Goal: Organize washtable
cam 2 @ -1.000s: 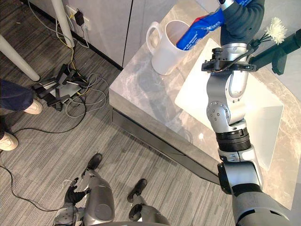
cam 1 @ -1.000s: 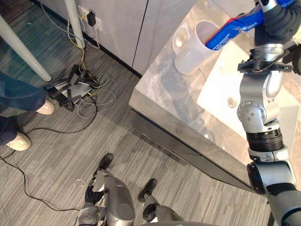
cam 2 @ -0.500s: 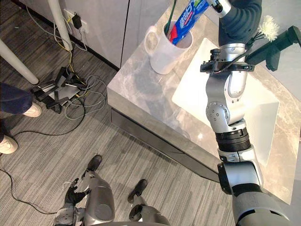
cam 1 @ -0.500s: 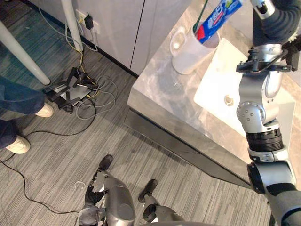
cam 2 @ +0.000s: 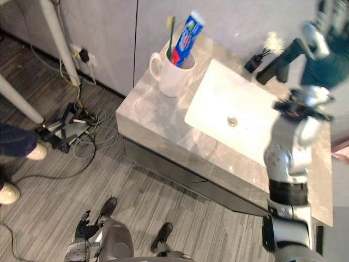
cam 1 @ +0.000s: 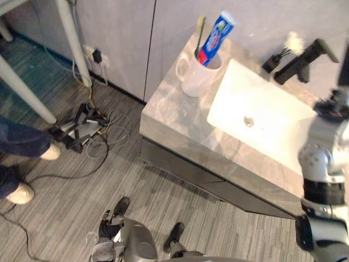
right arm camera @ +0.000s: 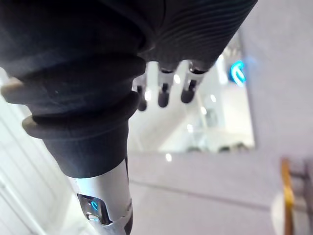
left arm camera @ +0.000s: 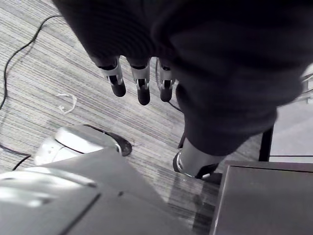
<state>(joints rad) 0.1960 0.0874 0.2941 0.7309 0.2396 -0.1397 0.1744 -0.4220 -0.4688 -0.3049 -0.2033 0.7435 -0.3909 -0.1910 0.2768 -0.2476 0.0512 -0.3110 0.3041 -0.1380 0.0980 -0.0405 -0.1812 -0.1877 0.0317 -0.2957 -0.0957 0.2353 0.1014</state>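
Released since the earlier frames, the blue-and-red toothpaste tube (cam 1: 215, 36) now stands inside the white ceramic mug (cam 1: 195, 81) with no hand on it. The right arm has drawn back from the mug towards the black tap (cam 1: 301, 59).

The mug sits on the grey marble washtable top (cam 1: 173, 115), beside the white rectangular basin (cam 1: 267, 123). A green-handled toothbrush (cam 1: 199, 31) stands next to the tube. The tube's long axis is close to upright and leans a little over the rim.

The right hand (right arm camera: 164, 92) holds nothing: in its wrist view the fingers are straight, side by side and pointing upward. The mug is well apart from those fingers, across the basin and lower down, towards the robot's left.

The left hand (left arm camera: 142, 84) hangs low over the striped grey floor (left arm camera: 73, 63), below the counter. Its fingers are also straight, slightly apart and holding nothing.

The right hand looks the nearer one for any further tidying. It would first have to turn its fingers downward.
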